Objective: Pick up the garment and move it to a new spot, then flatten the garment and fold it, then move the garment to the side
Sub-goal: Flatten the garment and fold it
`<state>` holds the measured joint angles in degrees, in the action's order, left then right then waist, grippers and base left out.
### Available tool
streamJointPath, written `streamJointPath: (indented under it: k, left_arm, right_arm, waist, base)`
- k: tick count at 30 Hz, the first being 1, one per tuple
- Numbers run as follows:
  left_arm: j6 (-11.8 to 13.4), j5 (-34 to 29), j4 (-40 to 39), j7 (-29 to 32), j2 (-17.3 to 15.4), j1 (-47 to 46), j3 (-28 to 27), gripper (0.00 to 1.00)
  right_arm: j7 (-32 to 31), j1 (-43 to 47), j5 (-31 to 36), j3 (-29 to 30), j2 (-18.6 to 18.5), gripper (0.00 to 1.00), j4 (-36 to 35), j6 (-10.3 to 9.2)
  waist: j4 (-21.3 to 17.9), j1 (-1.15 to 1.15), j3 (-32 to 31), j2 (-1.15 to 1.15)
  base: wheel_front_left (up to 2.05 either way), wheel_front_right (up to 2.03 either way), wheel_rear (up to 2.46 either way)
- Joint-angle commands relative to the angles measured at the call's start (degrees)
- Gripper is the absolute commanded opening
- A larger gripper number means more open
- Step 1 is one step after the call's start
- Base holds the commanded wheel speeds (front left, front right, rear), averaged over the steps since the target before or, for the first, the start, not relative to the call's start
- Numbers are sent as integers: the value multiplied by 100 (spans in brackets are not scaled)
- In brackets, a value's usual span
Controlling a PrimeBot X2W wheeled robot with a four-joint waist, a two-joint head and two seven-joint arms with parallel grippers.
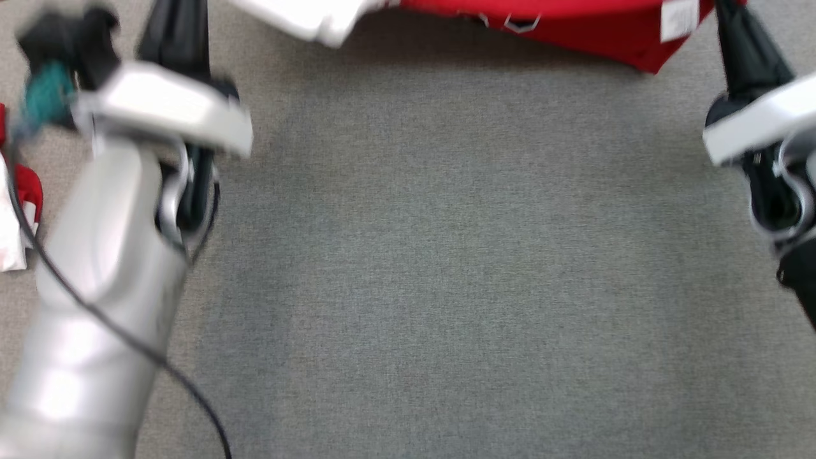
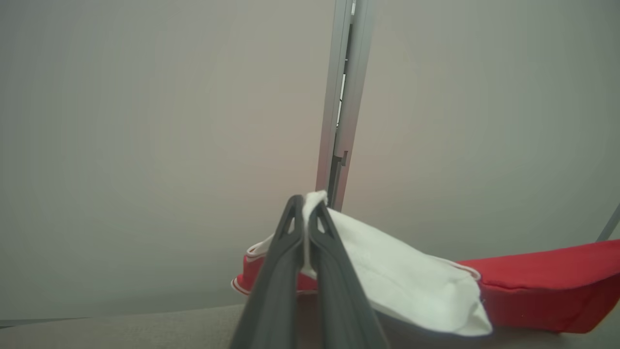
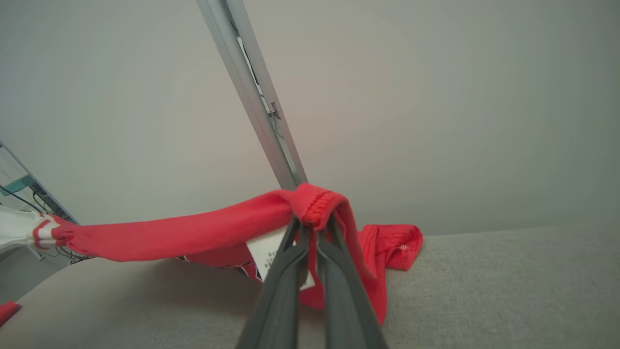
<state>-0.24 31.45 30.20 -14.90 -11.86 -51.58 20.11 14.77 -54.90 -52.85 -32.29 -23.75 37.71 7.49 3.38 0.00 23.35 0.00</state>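
Note:
The garment (image 1: pixel 574 22) is red with a white part (image 1: pixel 306 16) and hangs stretched along the top of the head view above the grey surface. My left gripper (image 2: pixel 305 208) is shut on the white cloth (image 2: pixel 397 276), pinching an edge between its dark fingers. My right gripper (image 3: pixel 312 225) is shut on a red stitched hem (image 3: pixel 315 201), and a white label (image 3: pixel 266 252) hangs just behind the fingers. In the right wrist view the red cloth runs left in a taut band (image 3: pixel 169 235), while some of it trails onto the surface at the right (image 3: pixel 392 242).
A grey fabric surface (image 1: pixel 446 255) spreads below the garment. A second red and white piece of cloth (image 1: pixel 19 210) lies at the left edge, beside my left arm (image 1: pixel 108 210). A metal post (image 2: pixel 341 106) stands against the pale wall behind.

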Motion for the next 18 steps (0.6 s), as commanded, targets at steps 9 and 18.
streamJointPath:
  k: [9,18]
  left_arm:
    - [911,-237,-3077,415,-697,3336,-62,0]
    - [1723,-278,-5032,1426,-1183,5347,99,0]
  right_arm:
    - [62,2426,-61,1016,-91,0,-1453,1]
    - [64,4372,433,1944,222,0,-1929,0]
  waist:
    - [-180,0,-483,0]
    - [2,0,-1018,0]
  base:
    - [0,0,0]
    - [0,0,0]
